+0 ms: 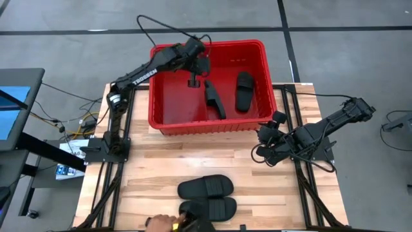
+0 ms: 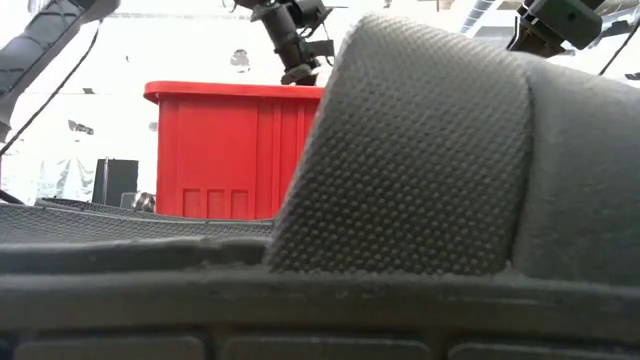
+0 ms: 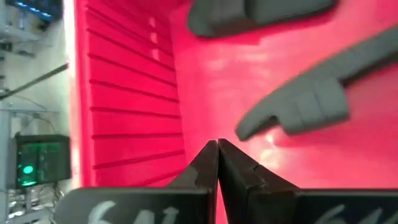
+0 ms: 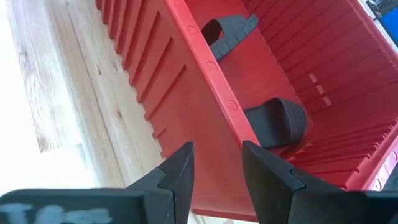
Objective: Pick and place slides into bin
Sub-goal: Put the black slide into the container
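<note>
The red bin (image 1: pixel 168 96) stands at the table's far side and holds two black slides: one flat (image 1: pixel 244 90), one on its edge (image 1: pixel 214 98). My left gripper (image 1: pixel 193 82) hangs shut and empty over the bin's middle, beside the slide on its edge (image 3: pixel 311 102). My right gripper (image 1: pixel 265 132) is open and empty outside the bin's near right corner (image 4: pixel 211 68). Two more slides (image 1: pixel 205 187) (image 1: pixel 209 209) lie near the table's near edge; one fills the low view (image 2: pixel 430 150).
A person's hand (image 1: pixel 161 222) with a yellow item shows at the table's near edge by the nearest slide. Bare wooden table (image 1: pixel 161 161) lies between the bin and those slides. Cables run past the bin's far side.
</note>
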Motion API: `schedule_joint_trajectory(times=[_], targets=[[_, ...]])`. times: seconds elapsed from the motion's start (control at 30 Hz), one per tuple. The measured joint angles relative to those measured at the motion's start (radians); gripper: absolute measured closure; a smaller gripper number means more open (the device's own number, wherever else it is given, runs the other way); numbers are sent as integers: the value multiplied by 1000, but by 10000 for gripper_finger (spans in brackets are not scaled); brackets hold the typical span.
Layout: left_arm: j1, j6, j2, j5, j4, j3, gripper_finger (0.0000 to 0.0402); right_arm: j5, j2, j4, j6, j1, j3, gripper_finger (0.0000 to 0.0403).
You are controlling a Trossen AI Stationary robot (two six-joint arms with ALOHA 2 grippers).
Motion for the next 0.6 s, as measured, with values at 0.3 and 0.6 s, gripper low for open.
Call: schedule_joint_trajectory(times=[0.3,0.6], targets=[[-6,84,197,-20,-71,143,401,0,0,2,0,0,0,278],[-13,29,204,34,-68,165,401,-1,0,2,0,0,0,278]])
